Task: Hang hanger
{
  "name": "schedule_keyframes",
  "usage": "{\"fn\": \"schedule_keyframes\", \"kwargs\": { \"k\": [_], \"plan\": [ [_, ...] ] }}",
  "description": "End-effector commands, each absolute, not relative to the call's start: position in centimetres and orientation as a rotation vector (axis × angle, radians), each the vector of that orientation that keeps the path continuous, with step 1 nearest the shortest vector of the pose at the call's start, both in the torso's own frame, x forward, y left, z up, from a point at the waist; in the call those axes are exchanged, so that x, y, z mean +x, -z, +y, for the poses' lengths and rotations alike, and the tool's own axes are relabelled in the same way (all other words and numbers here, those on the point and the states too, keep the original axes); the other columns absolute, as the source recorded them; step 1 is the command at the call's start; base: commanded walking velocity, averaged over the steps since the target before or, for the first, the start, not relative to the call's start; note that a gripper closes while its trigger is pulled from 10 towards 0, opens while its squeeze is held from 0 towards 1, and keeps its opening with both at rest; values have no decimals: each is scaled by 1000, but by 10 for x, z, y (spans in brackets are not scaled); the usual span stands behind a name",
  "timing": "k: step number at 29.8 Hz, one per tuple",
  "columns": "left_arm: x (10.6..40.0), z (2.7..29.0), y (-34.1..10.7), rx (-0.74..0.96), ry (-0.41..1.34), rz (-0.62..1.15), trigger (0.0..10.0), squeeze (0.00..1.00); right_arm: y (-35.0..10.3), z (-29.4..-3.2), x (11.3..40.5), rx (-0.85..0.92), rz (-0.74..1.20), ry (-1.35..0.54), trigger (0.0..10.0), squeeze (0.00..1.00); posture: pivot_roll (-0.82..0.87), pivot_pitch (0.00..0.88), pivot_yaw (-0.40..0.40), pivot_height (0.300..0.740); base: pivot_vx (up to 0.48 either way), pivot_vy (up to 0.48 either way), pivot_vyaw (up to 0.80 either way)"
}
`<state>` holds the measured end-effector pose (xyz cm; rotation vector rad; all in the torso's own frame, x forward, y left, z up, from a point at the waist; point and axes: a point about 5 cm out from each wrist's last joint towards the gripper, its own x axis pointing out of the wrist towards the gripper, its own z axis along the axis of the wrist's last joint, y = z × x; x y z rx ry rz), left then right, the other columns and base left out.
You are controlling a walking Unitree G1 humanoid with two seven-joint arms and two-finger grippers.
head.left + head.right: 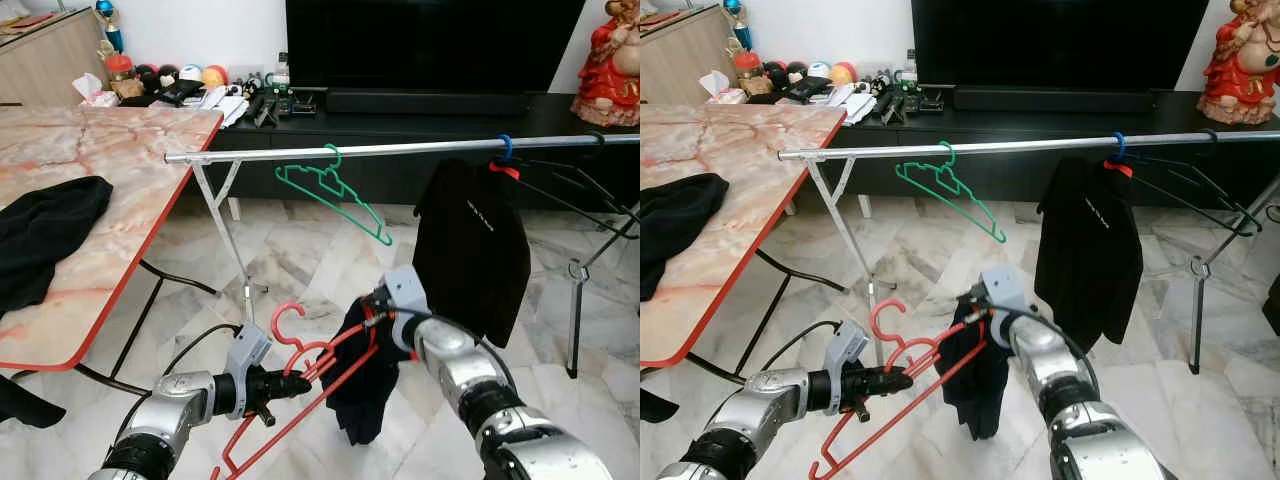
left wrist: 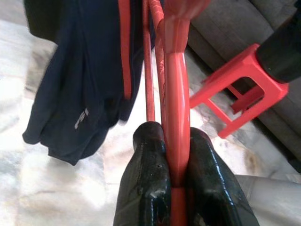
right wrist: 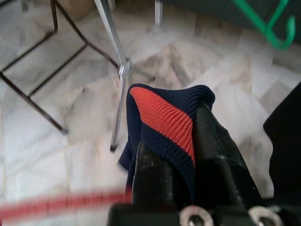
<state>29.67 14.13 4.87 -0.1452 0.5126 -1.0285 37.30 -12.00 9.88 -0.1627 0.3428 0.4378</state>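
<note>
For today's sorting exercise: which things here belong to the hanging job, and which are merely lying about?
In the job:
red hanger, pinched by the left tool
navy garment, pinched by the right tool
metal rail

Lying about:
green hanger
black shirt on the rail
black cloth on the marble table
red statue

We see a red hanger point(image 1: 300, 385) beside a navy garment point(image 1: 362, 385) with a red-striped collar, a green hanger point(image 1: 335, 200) on a silver rail point(image 1: 400, 150), a black shirt point(image 1: 470, 250), and pink-veined marble table point(image 1: 110, 170) edged red.
</note>
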Motion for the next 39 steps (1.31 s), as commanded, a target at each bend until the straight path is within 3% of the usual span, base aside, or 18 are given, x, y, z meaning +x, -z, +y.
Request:
{"fn": "schedule_keyframes", "kwargs": {
  "k": [1, 6, 13, 26, 39],
  "plan": [
    [293, 143, -46, -137, 1054, 544, 10000, 0, -118, -115, 381, -148, 277, -446, 10000, 0, 6, 16, 14, 740, 0, 0, 0],
    [292, 145, -43, -114, 1042, 551, 10000, 0, -127, -114, 384, -141, 249, -456, 10000, 0, 0, 17, 11, 740, 0, 0, 0],
    [308, 144, -48, -78, 867, 464, 10000, 0, -126, -111, 379, -98, 252, -450, 10000, 0, -10, 22, 9, 740, 0, 0, 0],
    [314, 152, -52, -65, 790, 411, 10000, 0, -129, -115, 376, -95, 251, -455, 10000, 0, -5, 16, 7, 740, 0, 0, 0],
    [315, 142, -58, -121, 849, 383, 10000, 0, -135, -100, 372, -85, 239, -539, 10000, 0, -10, 19, 7, 740, 0, 0, 0]
  ]
}}
